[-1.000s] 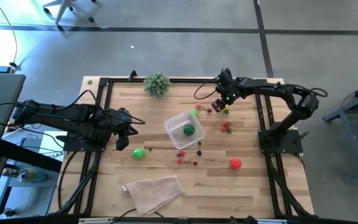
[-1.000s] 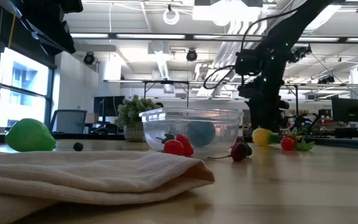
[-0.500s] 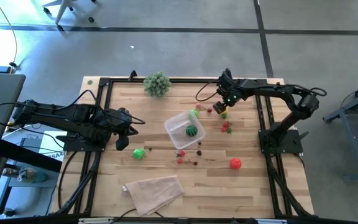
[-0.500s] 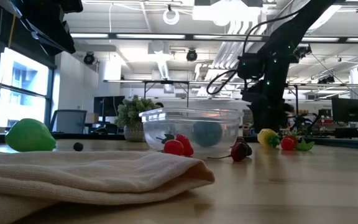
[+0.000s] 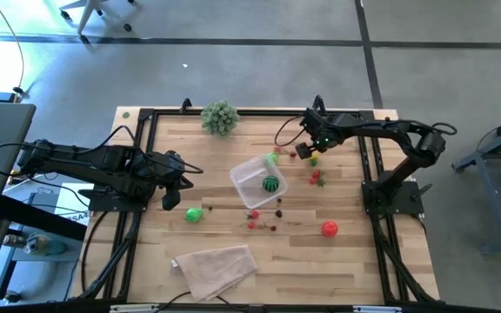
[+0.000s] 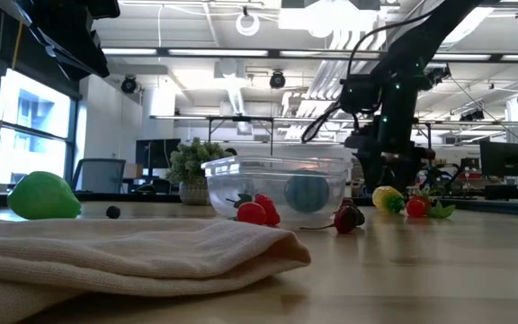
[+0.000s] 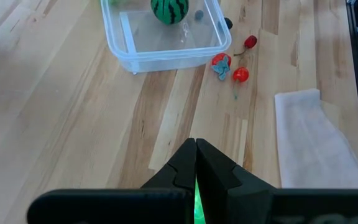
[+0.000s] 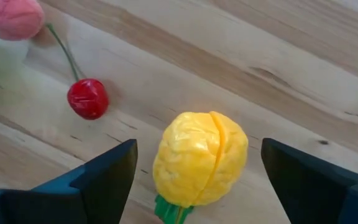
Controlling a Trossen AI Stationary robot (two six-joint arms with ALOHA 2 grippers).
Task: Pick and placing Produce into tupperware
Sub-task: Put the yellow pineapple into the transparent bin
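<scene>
A: Why is the right gripper point(image 8: 194, 180) spread wide over the yellow fruit point(image 8: 201, 158)?

B: To straddle it for grasping; the tupperware point(image 5: 256, 183) lies just beyond. The left gripper point(image 7: 195, 162), pinched closed, waits well apart.

A lab or open office: ceiling ducts point(image 6: 241, 85) upper centre, desks with monitors point(image 6: 502, 157) at right, concrete floor point(image 5: 233, 69).
</scene>
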